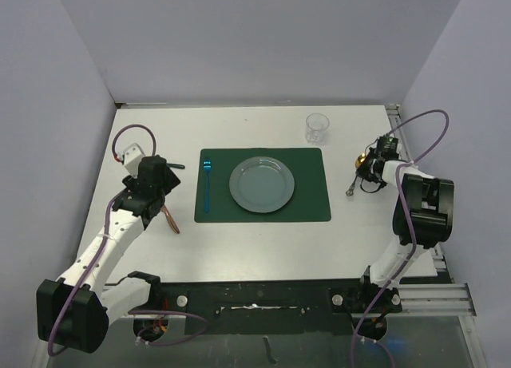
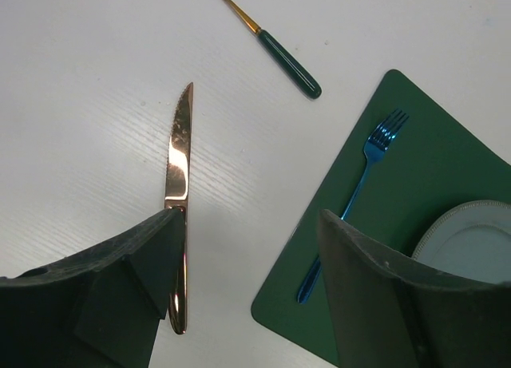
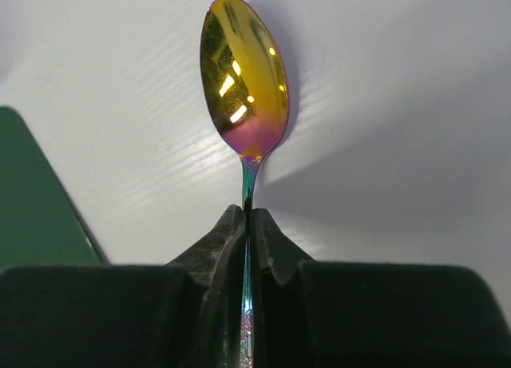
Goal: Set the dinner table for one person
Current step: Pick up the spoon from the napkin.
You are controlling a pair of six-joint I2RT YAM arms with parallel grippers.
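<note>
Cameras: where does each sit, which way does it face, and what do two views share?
Top external: above and behind the arm bases, looking down on the dinner table; the left arm and right arm show.
Left wrist: on the left arm, looking down past the open left gripper at a copper knife.
Right wrist: on the right arm, looking along the right gripper, shut on a spoon.
Shared: top and left wrist both show the blue fork, green placemat and plate.
</note>
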